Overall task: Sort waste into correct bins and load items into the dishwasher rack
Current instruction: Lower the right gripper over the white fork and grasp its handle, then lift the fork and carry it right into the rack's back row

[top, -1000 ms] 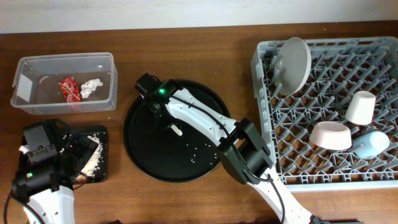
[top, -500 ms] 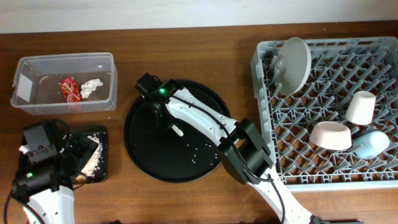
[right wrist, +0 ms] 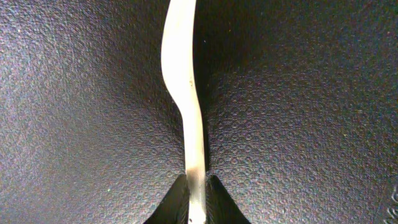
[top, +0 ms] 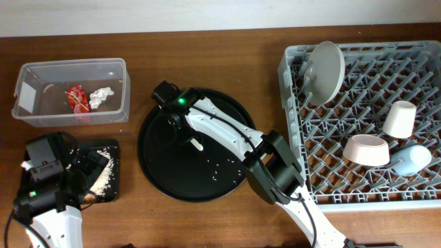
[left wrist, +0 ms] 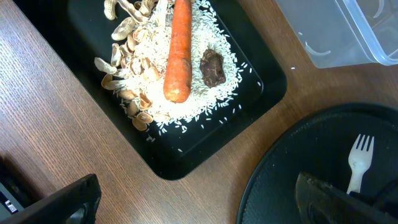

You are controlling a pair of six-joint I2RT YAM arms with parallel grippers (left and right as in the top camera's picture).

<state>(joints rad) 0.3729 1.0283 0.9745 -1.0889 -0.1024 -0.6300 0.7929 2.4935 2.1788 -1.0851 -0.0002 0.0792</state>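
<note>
My right gripper (right wrist: 198, 193) is shut on the handle of the white fork (right wrist: 186, 93), which lies on the round black tray (top: 165, 172); the fork also shows in the overhead view (top: 196, 145). My left gripper (left wrist: 199, 202) is open and empty beside the black rectangular tray (left wrist: 205, 143). That tray holds rice (left wrist: 155, 93), a carrot (left wrist: 178, 50), a brown lump (left wrist: 212, 67) and beige nut shells. The clear tub (top: 72, 64) holds the red wrapper (top: 76, 98) and white tissue (top: 102, 96).
The grey rack (top: 358, 193) at right holds the grey plate (top: 325, 71) on edge, the white cup (top: 400, 118), the white bowl (top: 366, 150) and the blue cup (top: 411, 160). A few rice grains lie on the round tray.
</note>
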